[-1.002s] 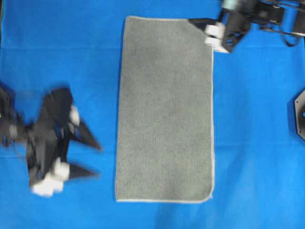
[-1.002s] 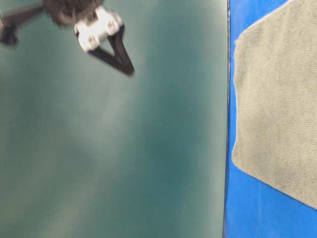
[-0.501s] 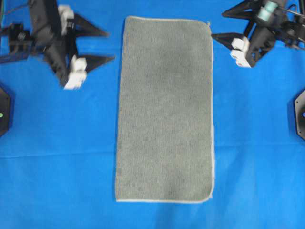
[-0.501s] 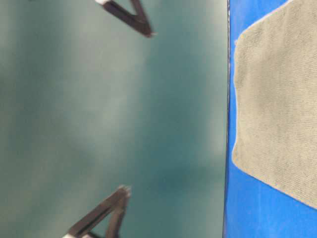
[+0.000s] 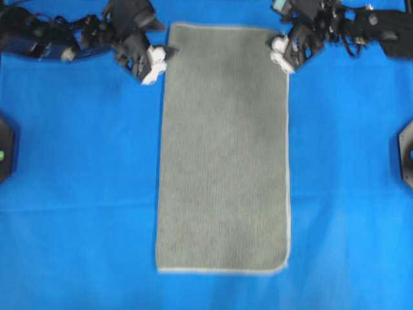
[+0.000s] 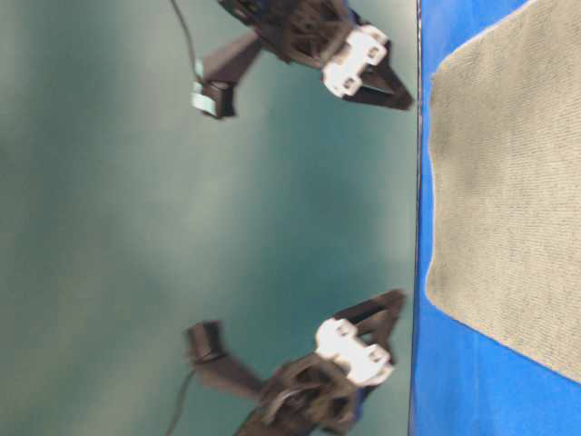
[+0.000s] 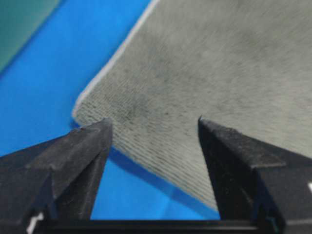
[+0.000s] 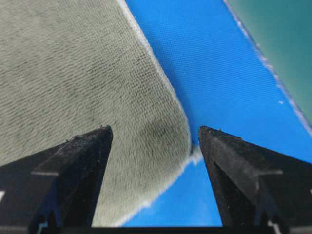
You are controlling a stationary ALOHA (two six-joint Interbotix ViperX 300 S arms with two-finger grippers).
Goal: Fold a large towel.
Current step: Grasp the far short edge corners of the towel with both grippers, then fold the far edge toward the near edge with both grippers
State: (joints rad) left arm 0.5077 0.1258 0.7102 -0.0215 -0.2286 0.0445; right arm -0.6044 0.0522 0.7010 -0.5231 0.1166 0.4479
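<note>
— Grey-green terry, laid out as one long rectangle: is the towel [image 5: 223,148] folded at all?

— Not that I can see. It lies flat on the blue bench [image 5: 77,194], its pale hem running unbroken round all four rounded corners. It may already be doubled, but no layered edge shows, so I judge the folding still ahead.

— Where are the arms?

— Both at the far short edge in the overhead view. The left gripper [image 5: 155,59] sits just beside the far-left corner, the right gripper [image 5: 282,53] at the far-right one. Each wrist view shows the fingers spread wide with a towel corner between them; nothing is pinched yet.

— So what is left?

— Closing on both corners, lifting that edge, carrying it over to the near edge, then probably a second fold.

— Anything in the way?

— No. A dark rounded fixture [image 5: 405,152] sits at the right rim of the bench and another [image 5: 5,154] at the left, both well apart from the cloth. The likelier trouble is a finger sliding over the thin corner rather than under it.
</note>
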